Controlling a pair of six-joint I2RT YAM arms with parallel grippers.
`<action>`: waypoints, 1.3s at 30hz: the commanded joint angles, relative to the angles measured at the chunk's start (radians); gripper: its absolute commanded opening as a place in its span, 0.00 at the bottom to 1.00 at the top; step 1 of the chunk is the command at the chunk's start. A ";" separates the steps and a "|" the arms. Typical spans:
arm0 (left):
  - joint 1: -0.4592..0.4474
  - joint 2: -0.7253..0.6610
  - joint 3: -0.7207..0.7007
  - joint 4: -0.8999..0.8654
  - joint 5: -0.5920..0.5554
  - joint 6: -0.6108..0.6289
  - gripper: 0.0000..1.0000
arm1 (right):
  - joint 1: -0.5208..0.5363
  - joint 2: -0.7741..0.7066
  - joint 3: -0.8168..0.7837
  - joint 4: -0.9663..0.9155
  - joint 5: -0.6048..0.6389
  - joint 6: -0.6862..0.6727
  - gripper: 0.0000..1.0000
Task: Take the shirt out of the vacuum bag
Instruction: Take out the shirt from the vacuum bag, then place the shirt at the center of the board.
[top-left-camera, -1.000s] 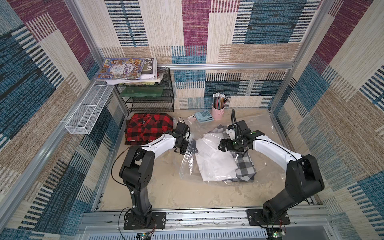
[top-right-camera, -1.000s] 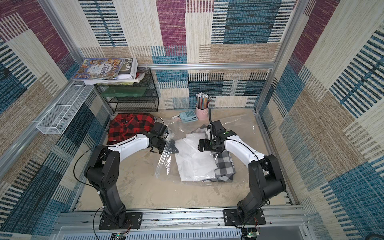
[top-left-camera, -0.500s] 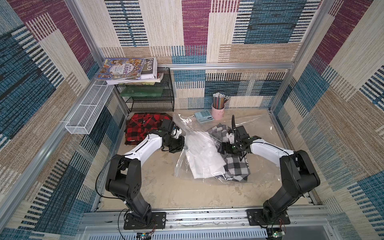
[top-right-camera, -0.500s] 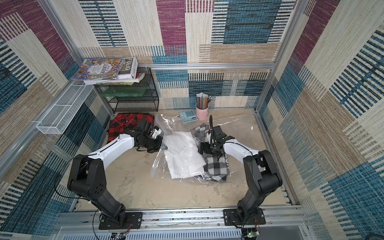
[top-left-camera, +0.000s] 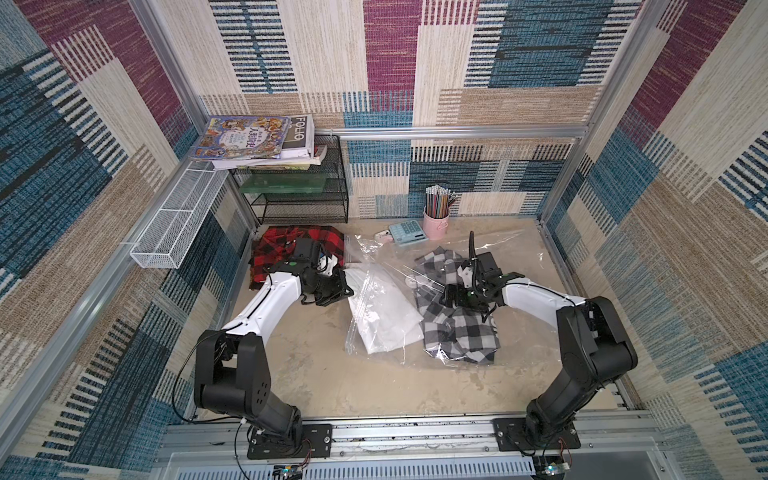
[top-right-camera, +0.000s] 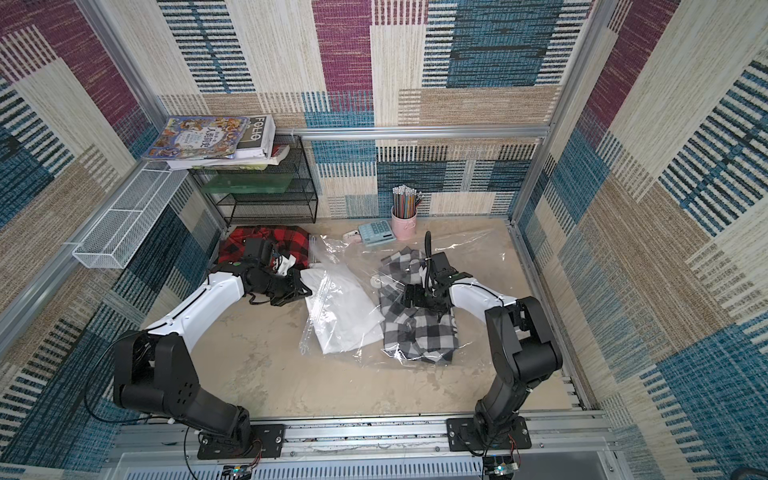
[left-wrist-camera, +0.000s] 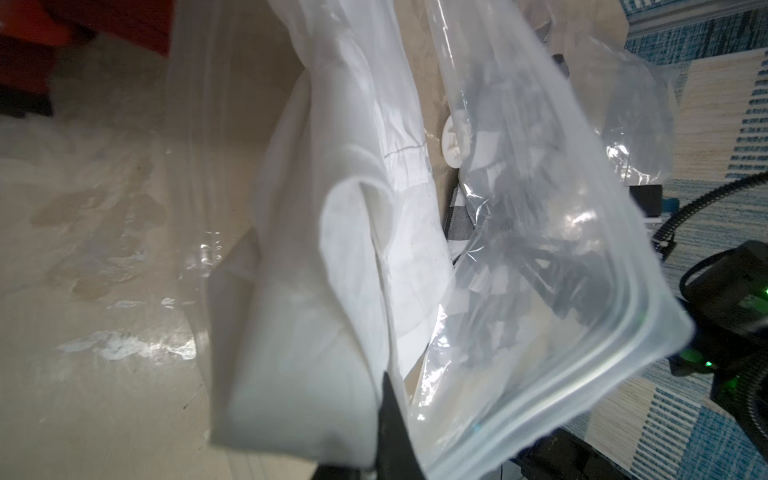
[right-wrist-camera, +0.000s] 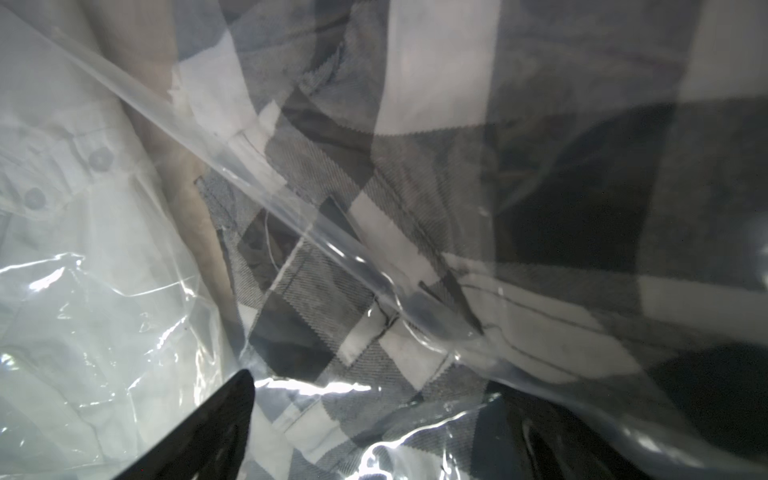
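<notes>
The clear vacuum bag (top-left-camera: 415, 365) (top-right-camera: 365, 353) lies crumpled mid-table, its round white valve (top-left-camera: 411, 281) (left-wrist-camera: 455, 139) showing. A white shirt (top-left-camera: 382, 311) (top-right-camera: 345, 316) (left-wrist-camera: 316, 332) lies at the bag's zip-seal mouth, partly under the film. My left gripper (top-left-camera: 347, 289) (top-right-camera: 305, 286) (left-wrist-camera: 386, 449) is shut on that shirt's near end. A grey-and-white checked shirt (top-left-camera: 461, 332) (top-right-camera: 419, 336) (right-wrist-camera: 374, 249) lies to its right under plastic. My right gripper (top-left-camera: 451, 297) (top-right-camera: 409, 297) (right-wrist-camera: 374, 436) stands open, low over the checked shirt, holding nothing.
A red checked shirt (top-left-camera: 282, 249) lies at the back left behind my left arm. A calculator (top-left-camera: 409, 232) and a pink cup of pencils (top-left-camera: 436, 216) stand at the back. A black wire rack (top-left-camera: 299, 195) with books and a white wire basket (top-left-camera: 178, 224) fill the back-left corner.
My left gripper has drawn the white shirt to the left, off the checked shirt. The bag shifted left with it, and more of the checked shirt shows. The right gripper came down a little, with hardly any sideways movement.
</notes>
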 joint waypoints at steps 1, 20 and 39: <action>0.042 -0.032 -0.032 -0.015 -0.033 0.019 0.00 | -0.013 0.003 -0.003 0.004 0.008 0.015 0.96; 0.175 0.027 0.054 -0.166 -0.158 0.160 0.00 | -0.093 -0.016 -0.023 -0.023 0.010 0.013 0.96; 0.184 0.134 0.303 -0.384 -0.501 0.367 0.00 | -0.187 -0.038 -0.041 -0.048 -0.019 -0.021 0.95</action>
